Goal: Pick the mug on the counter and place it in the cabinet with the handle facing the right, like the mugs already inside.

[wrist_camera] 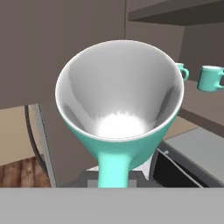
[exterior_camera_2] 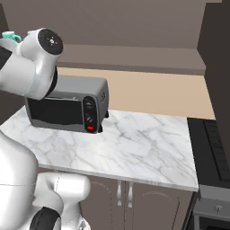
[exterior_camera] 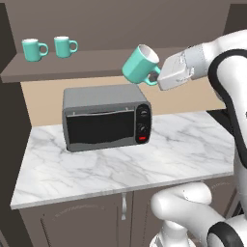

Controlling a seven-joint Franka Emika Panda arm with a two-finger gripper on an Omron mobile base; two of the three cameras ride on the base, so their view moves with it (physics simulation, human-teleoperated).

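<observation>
The teal mug point(exterior_camera: 139, 64) hangs in the air above the toaster oven, tipped so its white inside faces up and right. My gripper point(exterior_camera: 158, 77) is shut on its handle, coming in from the right at about shelf height. In the hand view the mug point(wrist_camera: 118, 100) looms close, its white bowl facing the camera and its handle point(wrist_camera: 113, 168) running down between the fingers. Two more teal mugs point(exterior_camera: 34, 49) point(exterior_camera: 64, 47) stand on the cabinet shelf point(exterior_camera: 82, 66) to the left, handles pointing right. The marble counter point(exterior_camera: 120, 166) lies below.
A grey toaster oven point(exterior_camera: 106, 117) stands on the counter under the held mug and against the back wall. The shelf runs on to the right point(exterior_camera_2: 134, 58). A dark stove point(exterior_camera_2: 215, 143) borders the counter's right end. Cabinet doors sit below the counter.
</observation>
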